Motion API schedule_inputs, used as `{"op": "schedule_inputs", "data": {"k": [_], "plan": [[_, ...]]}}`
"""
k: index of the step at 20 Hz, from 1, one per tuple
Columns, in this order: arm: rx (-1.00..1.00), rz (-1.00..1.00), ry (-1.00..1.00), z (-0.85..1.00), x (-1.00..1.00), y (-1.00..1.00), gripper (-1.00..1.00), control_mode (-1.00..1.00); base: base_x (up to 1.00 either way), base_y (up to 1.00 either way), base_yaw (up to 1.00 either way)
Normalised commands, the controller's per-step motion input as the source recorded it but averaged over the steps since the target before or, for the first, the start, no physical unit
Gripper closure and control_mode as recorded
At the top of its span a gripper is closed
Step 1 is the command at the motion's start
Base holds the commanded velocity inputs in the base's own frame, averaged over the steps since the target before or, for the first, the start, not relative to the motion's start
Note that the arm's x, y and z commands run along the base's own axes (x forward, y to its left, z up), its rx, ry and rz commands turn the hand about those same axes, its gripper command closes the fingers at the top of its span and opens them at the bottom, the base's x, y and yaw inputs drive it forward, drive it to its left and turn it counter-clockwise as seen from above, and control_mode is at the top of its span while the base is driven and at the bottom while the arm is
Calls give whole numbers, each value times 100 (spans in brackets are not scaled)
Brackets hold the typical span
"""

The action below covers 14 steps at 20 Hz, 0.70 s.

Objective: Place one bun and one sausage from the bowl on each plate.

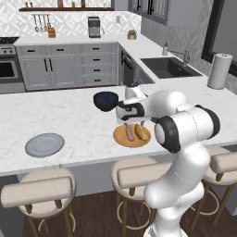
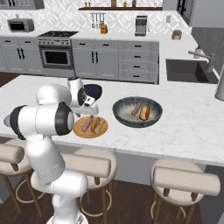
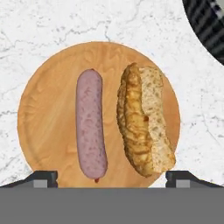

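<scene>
bowl (image 2: 120,117), the wide dark grey speckled one, is the landmark for the coming move. it stands on the marble counter (image 1: 69,115) and holds 1 sausage (image 2: 136,109) and 1 bun (image 2: 145,112), lying side by side near its middle, both with the long axis running from the near rim up toward the far rim, a little slanted.

just beside the bowl, on the side of the stools, is the tan-orange plate (image 3: 48,113). it has already 1 sausage (image 3: 91,124) and 1 bun (image 3: 144,120), parallel and close together but not touching. the gripper (image 3: 111,179) hangs right above this plate with the 2 finger tips (image 3: 41,178) standing wide apart, 1 at each side of the food, and nothing between them, so the hand is empty.

from the hand, the bowl lies to the robot's right; in the hand view its dark rim (image 3: 205,26) shows at the upper right corner. the grey plate (image 1: 44,145) lies on the opposite side, well apart from the bowl, with the tan-orange plate between them, and it is bare.

my judgement: half of the task is done, and the next move is to go right to the bowl. because the remaining food lies nearly in the same direction as the food on the plate, the hand probably needs little turning to close across the short axis of the sausage or the bun.

a smaller glossy dark blue bowl (image 1: 106,100) stands beyond the tan-orange plate and is not part of the work.
</scene>
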Motion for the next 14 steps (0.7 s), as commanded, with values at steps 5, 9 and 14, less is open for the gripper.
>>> {"op": "schedule_inputs", "data": {"k": [5,9,14], "plan": [[0,-15,-19,53,0,-72,-100,-100,0,0,0],[-1,-15,-1,48,4,-79,-100,-100,0,0,0],[-9,-8,2,25,16,-90,-100,-100,0,0,0]]}}
